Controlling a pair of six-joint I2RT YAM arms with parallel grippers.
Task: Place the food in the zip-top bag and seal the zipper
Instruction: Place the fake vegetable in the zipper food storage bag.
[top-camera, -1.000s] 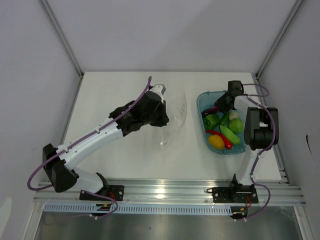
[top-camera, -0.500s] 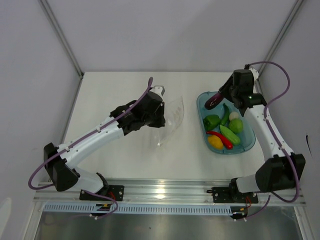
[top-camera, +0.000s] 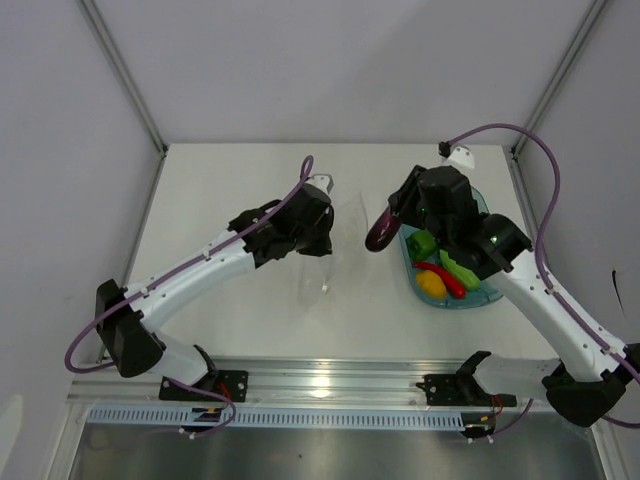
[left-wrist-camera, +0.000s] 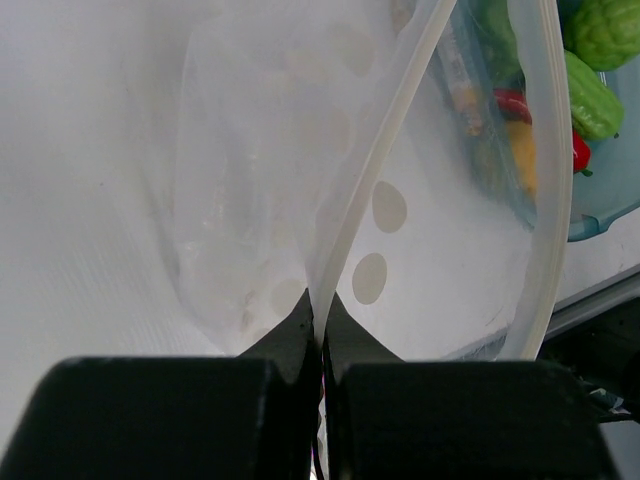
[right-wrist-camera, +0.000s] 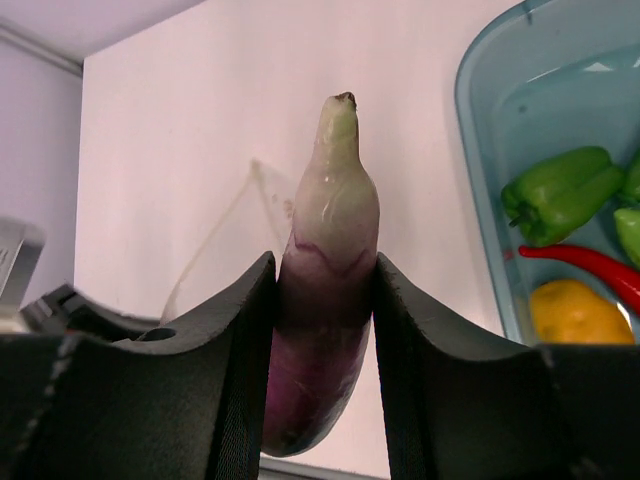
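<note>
My left gripper (top-camera: 322, 240) is shut on the edge of the clear zip-top bag (top-camera: 345, 240) and holds its mouth open; in the left wrist view the bag (left-wrist-camera: 300, 180) spreads out from my gripper (left-wrist-camera: 320, 325), with the zipper strip (left-wrist-camera: 385, 150) running up from the jaws. My right gripper (top-camera: 401, 200) is shut on a purple and white eggplant (top-camera: 380, 235) and holds it in the air just right of the bag; the eggplant (right-wrist-camera: 325, 270) stands in the middle of the right wrist view. A green pepper (top-camera: 422, 243), red chili (top-camera: 440, 272), yellow fruit (top-camera: 431, 285) and green cucumber (top-camera: 461, 270) lie in the tray.
The teal-blue tray (top-camera: 478, 300) sits on the right of the white table, partly under my right arm. White walls with metal posts close the back and sides. An aluminium rail (top-camera: 330, 385) runs along the near edge.
My right gripper has lifted the purple eggplant out of the tray and carried it left to beside the bag. My left gripper has kept its hold on the bag, shifting slightly.
</note>
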